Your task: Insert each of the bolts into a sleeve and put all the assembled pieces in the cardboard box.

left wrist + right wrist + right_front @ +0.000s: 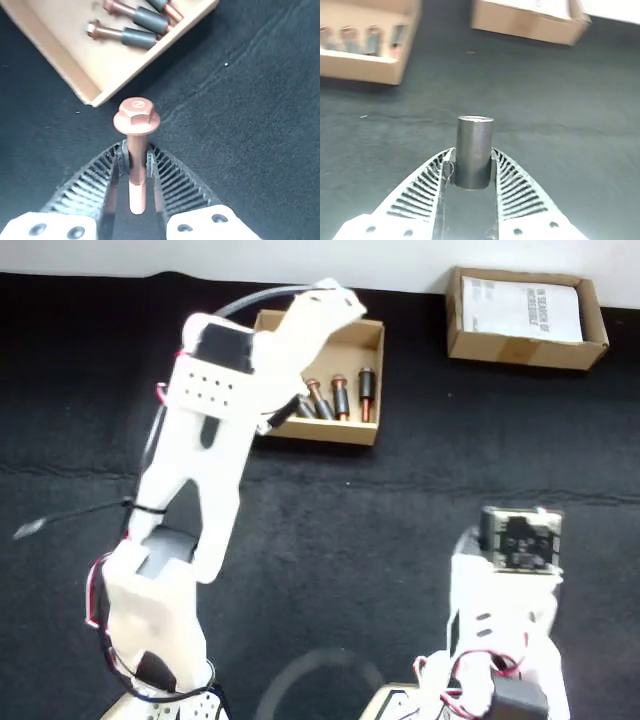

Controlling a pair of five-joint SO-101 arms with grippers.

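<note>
My left gripper [135, 156] is shut on a copper bolt [136, 122], gripped by the shank with the hex head pointing away from the fingers. It hangs over the black mat just outside a corner of the cardboard box [75, 75], where assembled bolts in grey sleeves [131, 36] lie. My right gripper [473, 159] is shut on an upright grey sleeve [474, 147] with its open end up. In the high view the left arm [215, 390] stretches to the cardboard box [362, 340], which holds several assembled pieces [340, 395]. The right arm [505, 590] stands near the front right.
A second cardboard box [525, 335] with a printed sheet inside sits at the back right, also seen from the right wrist as a box [530, 22]. A black mat [400, 500] covers the table, with free room between the arms.
</note>
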